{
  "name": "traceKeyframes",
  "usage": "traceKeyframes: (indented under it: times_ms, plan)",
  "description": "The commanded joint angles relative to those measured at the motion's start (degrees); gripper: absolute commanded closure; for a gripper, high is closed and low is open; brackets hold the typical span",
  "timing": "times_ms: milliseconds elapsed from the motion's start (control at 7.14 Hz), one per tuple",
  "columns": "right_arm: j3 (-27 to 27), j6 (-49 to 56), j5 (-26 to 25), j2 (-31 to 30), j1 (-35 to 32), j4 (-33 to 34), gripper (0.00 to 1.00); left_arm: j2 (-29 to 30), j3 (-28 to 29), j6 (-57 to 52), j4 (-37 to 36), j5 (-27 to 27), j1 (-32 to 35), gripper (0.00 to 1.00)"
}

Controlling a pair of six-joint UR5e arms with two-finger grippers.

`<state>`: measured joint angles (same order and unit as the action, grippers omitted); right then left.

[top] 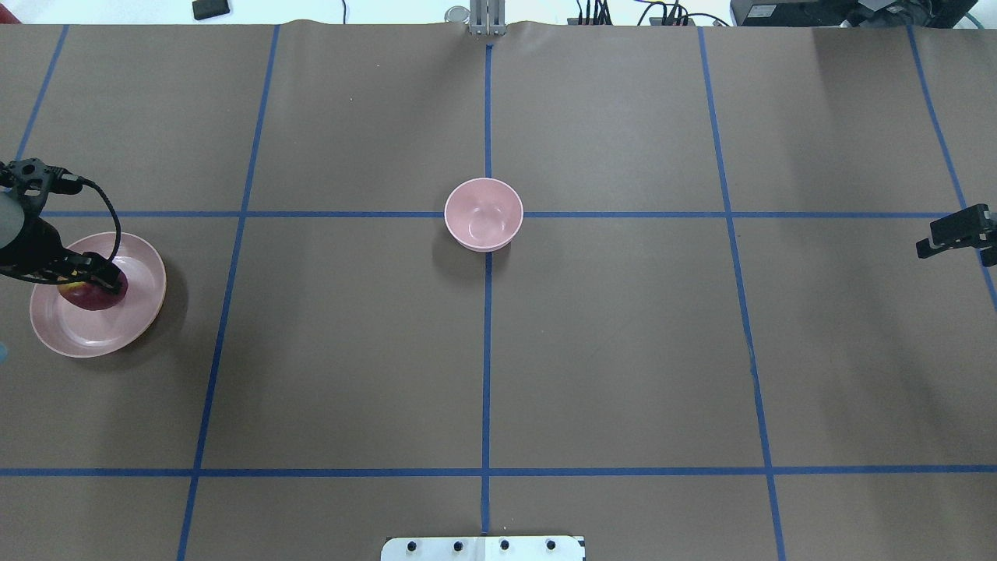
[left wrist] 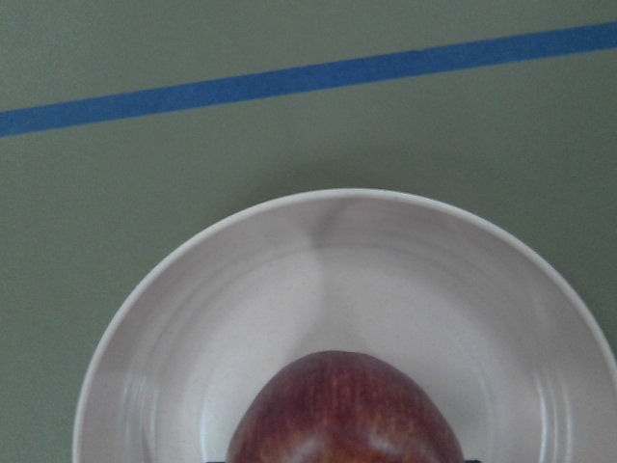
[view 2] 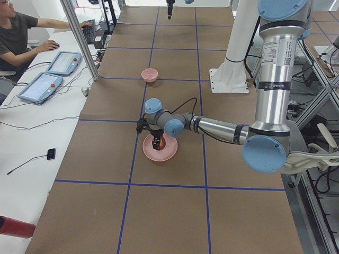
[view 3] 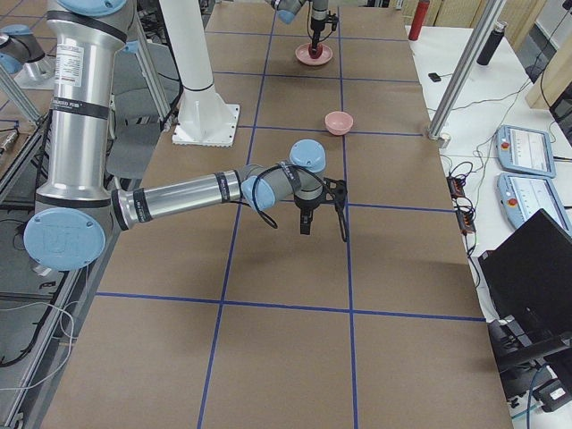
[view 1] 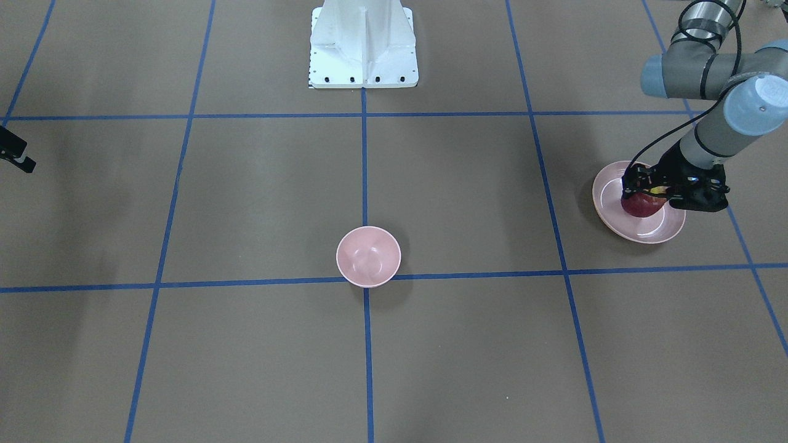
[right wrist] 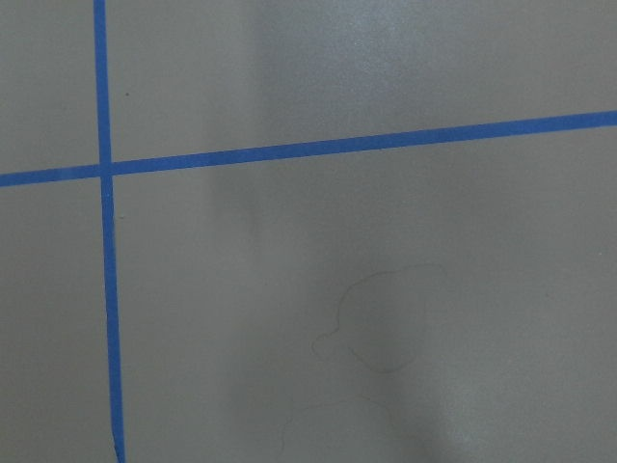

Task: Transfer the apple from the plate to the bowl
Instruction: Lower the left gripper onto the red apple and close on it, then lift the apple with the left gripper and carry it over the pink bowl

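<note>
The dark red apple (view 1: pixel 643 206) lies in the middle of the wide pale pink plate (view 1: pixel 671 229) at the table's left end. My left gripper (view 1: pixel 645 192) is down on the plate, pointing straight down, with its fingers against the apple's sides, shut on it. The apple also shows in the overhead view (top: pixel 95 296) on the plate (top: pixel 132 312), and fills the bottom of the left wrist view (left wrist: pixel 345 410). The small deep pink bowl (view 1: pixel 368 256) stands empty at the table's centre (top: pixel 483 213). My right gripper (top: pixel 952 232) hangs open and empty above the table's right end.
The table is brown with blue tape lines. The robot's white base (view 1: pixel 363 46) stands at the robot's side of the table. An operator (view 2: pixel 21 32) sits with tablets past the far edge. A red bottle (view 2: pixel 13 226) lies off the mat.
</note>
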<state>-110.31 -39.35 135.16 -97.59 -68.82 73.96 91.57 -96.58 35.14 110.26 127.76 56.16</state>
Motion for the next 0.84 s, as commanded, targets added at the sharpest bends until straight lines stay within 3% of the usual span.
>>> traceKeyframes:
  times_ms: [0,140,280,420,560,700]
  plan:
    - [-0.17,-0.11,-0.07,-0.06,0.0,-0.04,0.0,3.14,-7.35,0.54,-11.55,6.08,3.59,1.0]
    - [-0.17,-0.2,0.1,0.03,0.0,-0.04,0.0,11.7,-11.23,3.68,-23.13,6.1,3.52,1.0]
    - [0.18,-0.2,0.11,0.38,0.09,-0.04,0.0,19.79,-12.22,11.19,-29.33,5.66,1.0,1.0]
    - [0.19,-0.2,0.19,0.3,0.09,-0.13,0.0,24.74,-11.36,19.36,-29.74,5.31,-4.69,1.0]
    - [0.36,-0.38,-0.24,0.38,0.26,-0.13,0.0,31.84,-8.22,26.06,-29.83,1.56,-8.92,1.0]
    - [0.27,-0.46,-0.07,0.38,0.26,-0.13,0.0,40.26,-1.92,31.43,-29.84,0.48,-11.66,1.0]
